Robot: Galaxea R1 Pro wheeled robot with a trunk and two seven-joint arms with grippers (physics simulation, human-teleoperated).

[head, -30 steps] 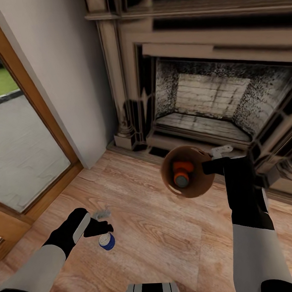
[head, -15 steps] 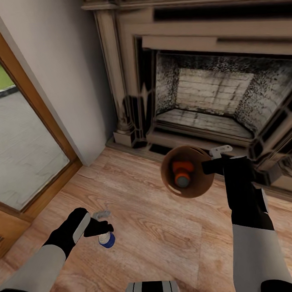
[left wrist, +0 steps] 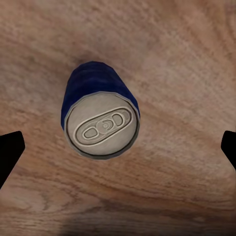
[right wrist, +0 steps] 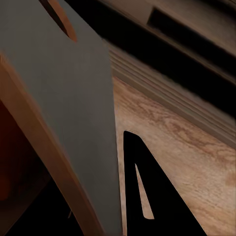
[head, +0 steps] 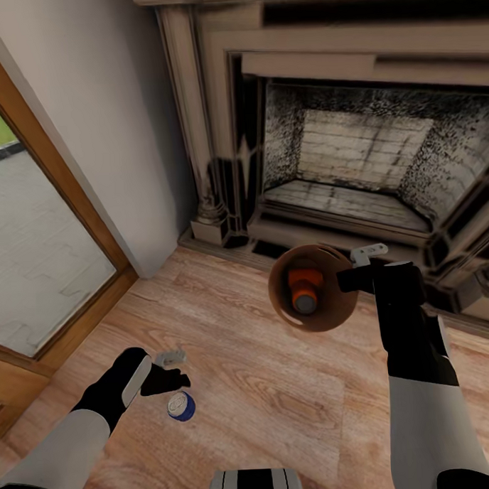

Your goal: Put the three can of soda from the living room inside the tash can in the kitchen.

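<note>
One dark blue drink can with a silver top (head: 180, 406) stands on the wood floor just beneath the left hand (head: 167, 370). One round tapered bin, grey outside and tan-brown inside (head: 331, 313), hangs from the right hand (head: 359, 266); inside it, two bright orange cans lie together.

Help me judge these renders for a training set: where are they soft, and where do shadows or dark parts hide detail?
Head view: fireplace edges smeared and wavy, the bin fairly crisp. Left wrist view: the blue can sharp, faint shadow on the floor, fingertips plain black. Right wrist view: the bin's grey wall close and soft, its inside very dark.
</note>
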